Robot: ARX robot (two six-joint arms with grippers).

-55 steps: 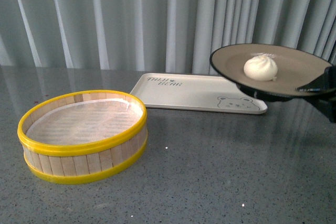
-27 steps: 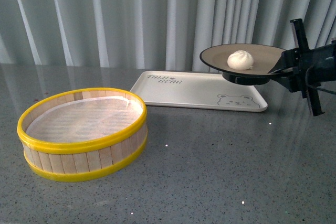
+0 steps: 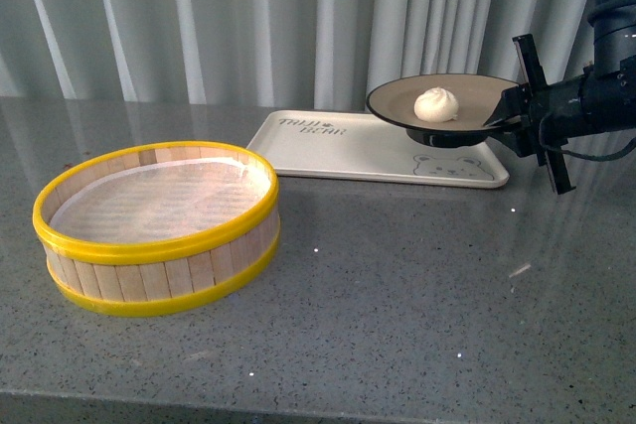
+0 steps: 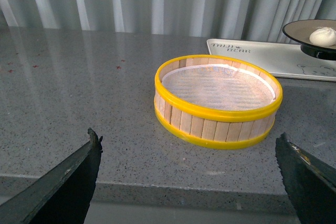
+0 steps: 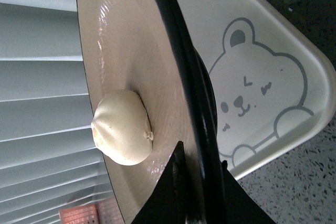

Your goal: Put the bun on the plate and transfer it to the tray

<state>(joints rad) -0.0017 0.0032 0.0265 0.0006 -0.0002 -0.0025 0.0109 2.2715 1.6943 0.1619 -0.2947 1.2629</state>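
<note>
There was one small round white pleated steamed bun [image 3: 435, 103]. There was one wide shallow beige plate with a glossy black rim [image 3: 484, 92] at about 2 o'clock in the front view. One flat rectangular cream-white tray [image 3: 328, 160] lay near 1 o'clock, printed with one cartoon bear face [image 3: 452, 166]. One round wooden-slat steamer basket [image 3: 159, 280] with two yellow bands sat at 8 o'clock. One black right gripper [image 3: 500, 121] showed at 3 o'clock.

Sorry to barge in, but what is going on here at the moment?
The right gripper holds the plate by its rim, the bun on it, over the tray's right end. I cannot tell whether the plate touches the tray. The left gripper is open, holding nothing, facing the basket.
</note>
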